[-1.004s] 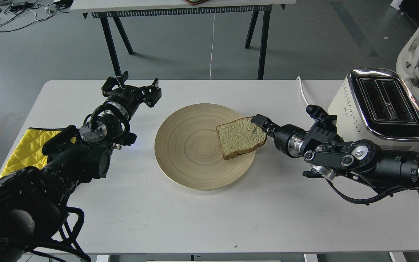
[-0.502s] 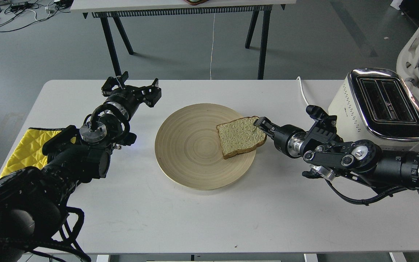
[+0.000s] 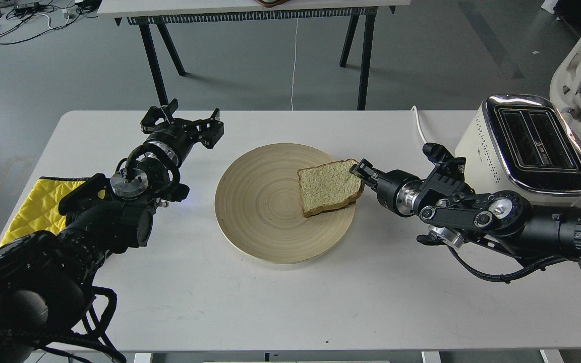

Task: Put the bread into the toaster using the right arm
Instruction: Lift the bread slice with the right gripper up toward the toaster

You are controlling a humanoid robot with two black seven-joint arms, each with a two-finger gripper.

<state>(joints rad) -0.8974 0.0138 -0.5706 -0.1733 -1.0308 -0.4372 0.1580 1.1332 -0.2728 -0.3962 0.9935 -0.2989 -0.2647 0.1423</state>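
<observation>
Bread (image 3: pixel 329 186) lying on the wooden plate (image 3: pixel 265 222), gripped at its right corner.

The right hand (image 3: pixel 360 170) is pinching that corner, its fingers narrow on the crust; the toaster (image 3: pixel 522 146) is standing well apart at the desk's (image 3: pixel 290 312) right edge, slots facing up; the left hand (image 3: pixel 189 126) is hovering wide, holding nothing, beside a yellow cloth (image 3: pixel 33 206).
</observation>
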